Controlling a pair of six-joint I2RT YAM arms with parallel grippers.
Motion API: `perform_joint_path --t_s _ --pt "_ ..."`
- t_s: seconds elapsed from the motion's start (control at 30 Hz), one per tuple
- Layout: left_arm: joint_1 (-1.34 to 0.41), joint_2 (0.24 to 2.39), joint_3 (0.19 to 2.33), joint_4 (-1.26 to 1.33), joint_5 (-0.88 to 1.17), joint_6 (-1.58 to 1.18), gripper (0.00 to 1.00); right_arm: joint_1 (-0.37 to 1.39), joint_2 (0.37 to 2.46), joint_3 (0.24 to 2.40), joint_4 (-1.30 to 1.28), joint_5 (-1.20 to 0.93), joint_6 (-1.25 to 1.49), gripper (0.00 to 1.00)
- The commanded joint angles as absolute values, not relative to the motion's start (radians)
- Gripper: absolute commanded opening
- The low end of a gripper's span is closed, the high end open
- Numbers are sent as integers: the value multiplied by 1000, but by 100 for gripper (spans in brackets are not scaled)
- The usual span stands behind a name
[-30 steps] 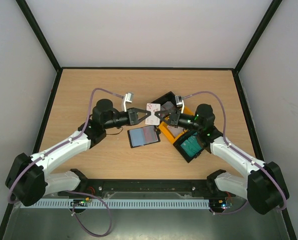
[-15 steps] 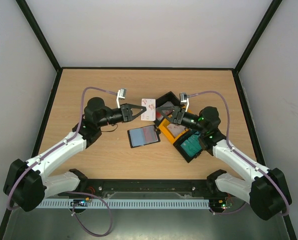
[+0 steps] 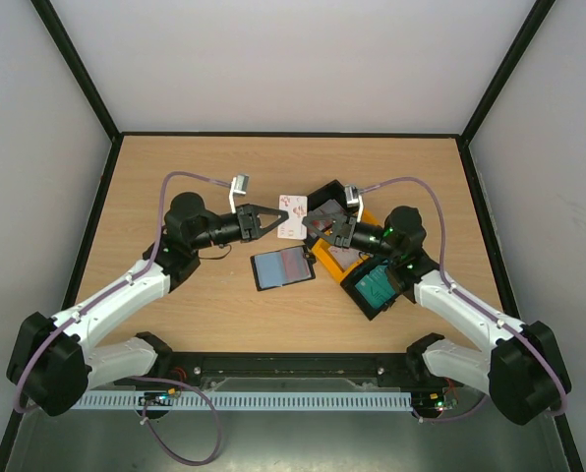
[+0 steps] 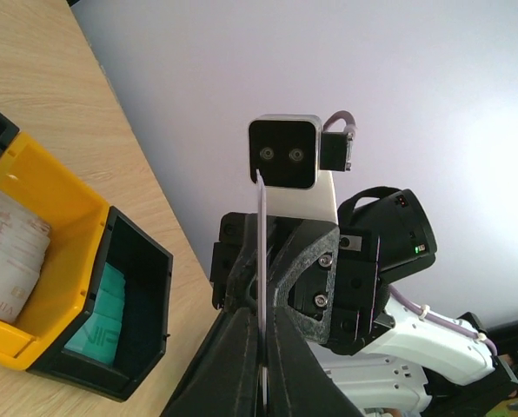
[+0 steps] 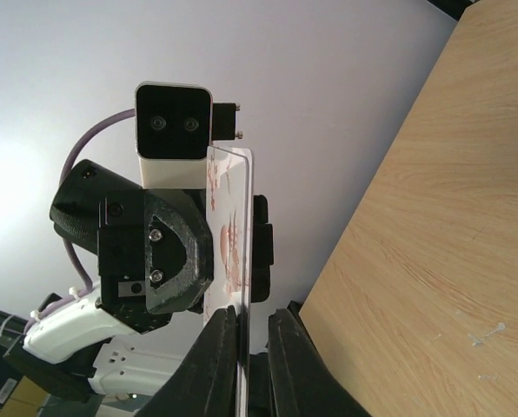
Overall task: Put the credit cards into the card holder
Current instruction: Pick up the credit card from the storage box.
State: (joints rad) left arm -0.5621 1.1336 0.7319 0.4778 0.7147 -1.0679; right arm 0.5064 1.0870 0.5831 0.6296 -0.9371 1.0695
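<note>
We have the left gripper (image 3: 276,218) clamped on a red-and-white card (image 3: 292,217), which it holds in the air above the table (image 3: 175,177), just beyond the open card holder (image 3: 281,266). The holder lies flat with its lining up. The right gripper (image 3: 320,229) faces the left one at the card's far edge, and its jaws are nearly together. From its own wrist view the edge seems to sit in the slim gap, but we cannot tell whether it pinches the card or only flanks it. We judge this to be a mid-air re-grip, so only one tool should own the card before either arm travels. The right jaws should part cleanly and back straight off along the card's plane (a sideways exit could twist it in the left pads). Then we would lower the card edge-first at a shallow angle into the holder's pocket. The holder lies loose and will probably skate under a push, so the right arm could pin its corner. More cards wait in the yellow bin (image 3: 322,259) and the black bin (image 3: 353,284), just beside the holder.
</note>
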Motion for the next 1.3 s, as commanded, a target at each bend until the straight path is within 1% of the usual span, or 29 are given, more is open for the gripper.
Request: perform_joint_path --t_s 0.0,0.07,0.13,0.2,0.47,0.63,1.07,1.27 --pt "-559 1119 722 522 732 -1076 2 512 1093 609 623 -945 1043 10" --pt "-560 1117 719 518 725 -1074 2 514 1085 608 620 -935 1039 14" --pt "-558 1115 719 516 720 -1073 2 512 1075 606 607 -916 1032 20" --pt "-557 1113 717 513 713 -1071 2 513 1071 605 594 -907 1027 22" --pt "-558 1102 713 509 703 -1070 3 513 1079 599 599 -906 1032 21" --pt "-556 1096 709 505 694 -1068 2 514 1076 599 591 -898 1031 22" --pt "-553 1087 705 491 672 -1064 2 512 1089 589 581 -869 1031 28" --pt "-549 1085 703 489 664 -1065 2 513 1095 591 580 -873 1029 27"
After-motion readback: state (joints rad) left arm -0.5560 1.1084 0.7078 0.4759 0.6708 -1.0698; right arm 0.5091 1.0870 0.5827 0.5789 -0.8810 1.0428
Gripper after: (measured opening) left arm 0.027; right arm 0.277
